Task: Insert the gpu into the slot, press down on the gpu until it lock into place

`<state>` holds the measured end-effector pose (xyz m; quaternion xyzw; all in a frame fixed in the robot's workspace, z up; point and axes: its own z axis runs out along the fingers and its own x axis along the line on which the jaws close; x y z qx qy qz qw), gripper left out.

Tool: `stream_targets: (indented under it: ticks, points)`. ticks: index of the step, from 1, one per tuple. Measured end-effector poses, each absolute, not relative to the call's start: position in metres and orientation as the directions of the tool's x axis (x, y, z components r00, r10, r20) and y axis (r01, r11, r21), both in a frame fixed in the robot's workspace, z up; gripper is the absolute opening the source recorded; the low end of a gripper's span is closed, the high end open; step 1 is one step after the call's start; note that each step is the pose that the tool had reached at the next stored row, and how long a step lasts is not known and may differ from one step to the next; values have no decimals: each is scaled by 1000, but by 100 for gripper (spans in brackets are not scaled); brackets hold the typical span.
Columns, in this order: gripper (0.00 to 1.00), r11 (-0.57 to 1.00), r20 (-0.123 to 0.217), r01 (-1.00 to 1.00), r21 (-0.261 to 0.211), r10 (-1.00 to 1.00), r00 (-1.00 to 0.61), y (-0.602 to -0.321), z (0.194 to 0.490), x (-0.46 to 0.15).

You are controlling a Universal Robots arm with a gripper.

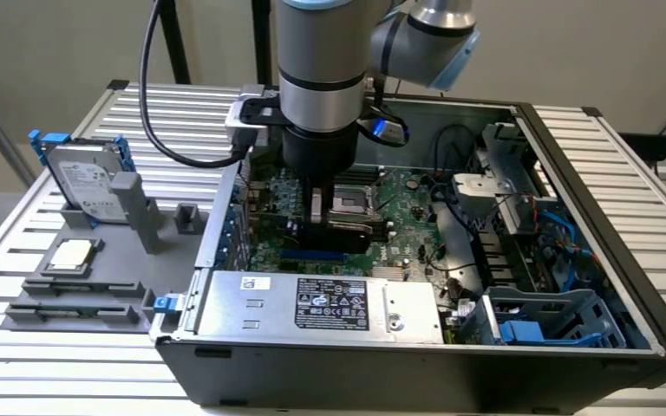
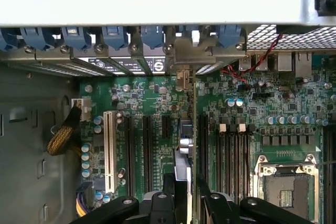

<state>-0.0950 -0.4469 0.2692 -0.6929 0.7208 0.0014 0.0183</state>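
The claw [image 1: 323,212] is clenched on the top edge of the card [image 1: 345,234]. It holds the card upright and edge-down, so the bottom contacts can meet the blue slot [image 1: 310,256] just beneath (whether they have seated, I cannot tell). In the wrist view the card's metal end points at the row of blue clips [image 2: 76,38], probably to line up with the rear opening. The grey power box [image 1: 322,303] sits near the slot.

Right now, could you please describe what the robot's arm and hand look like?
The arm is a thick silver-grey tube with black bands and a light-blue joint cap. A black cable loops down to its wrist. The hand is black, with jointed links and silver pivot screws.
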Motion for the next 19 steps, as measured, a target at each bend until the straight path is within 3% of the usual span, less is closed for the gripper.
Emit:
stream_targets:
  ticks: [19]
  points:
    - [26, 23, -28, -999, -23, -999, -23, -447, 261, -95]
